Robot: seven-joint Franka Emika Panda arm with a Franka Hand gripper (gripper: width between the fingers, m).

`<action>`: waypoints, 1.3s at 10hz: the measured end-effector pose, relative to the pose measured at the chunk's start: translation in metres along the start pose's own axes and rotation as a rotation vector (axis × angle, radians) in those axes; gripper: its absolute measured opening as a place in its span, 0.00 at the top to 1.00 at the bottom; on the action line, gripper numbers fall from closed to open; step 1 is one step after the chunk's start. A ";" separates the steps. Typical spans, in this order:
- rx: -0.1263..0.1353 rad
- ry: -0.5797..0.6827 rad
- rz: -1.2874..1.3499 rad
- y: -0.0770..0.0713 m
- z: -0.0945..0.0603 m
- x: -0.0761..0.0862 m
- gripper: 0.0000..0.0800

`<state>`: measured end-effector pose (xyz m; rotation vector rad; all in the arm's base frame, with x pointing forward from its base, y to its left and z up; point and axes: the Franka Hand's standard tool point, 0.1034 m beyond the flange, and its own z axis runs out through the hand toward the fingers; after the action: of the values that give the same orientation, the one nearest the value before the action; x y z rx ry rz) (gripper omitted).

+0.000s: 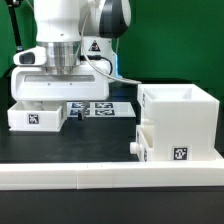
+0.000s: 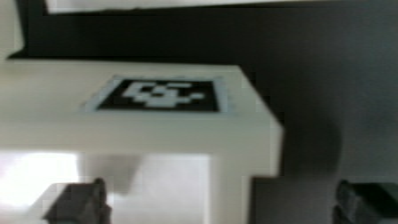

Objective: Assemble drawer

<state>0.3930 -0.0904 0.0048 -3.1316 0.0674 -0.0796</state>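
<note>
Gripper (image 2: 222, 203) low astride tray (image 2: 178, 140) wall, jaws wide, empty. One fingertip (image 2: 79, 200) inside tray, the other outside wall. Risk on closing: skewing tray, missed grasp.

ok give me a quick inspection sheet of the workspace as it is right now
surface: black table, marker board lying flat on it
job's things: housing upright at the exterior view's right, knobbed tray close against its side; second tray at that view's left, under the arm
clutter: nothing seen
grippers: gripper open, low astride the second tray's wall
cables: one cable looping off the arm
surroundings: white border rail along the near edge, green backdrop behind
</note>
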 end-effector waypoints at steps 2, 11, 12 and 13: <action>0.001 -0.001 -0.003 -0.001 0.000 0.000 0.39; 0.001 -0.001 -0.007 -0.001 0.000 0.000 0.95; 0.001 -0.001 -0.008 -0.001 0.000 0.000 0.95; 0.002 -0.002 -0.011 -0.002 -0.001 0.001 0.95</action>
<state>0.3942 -0.0880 0.0055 -3.1303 0.0501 -0.0772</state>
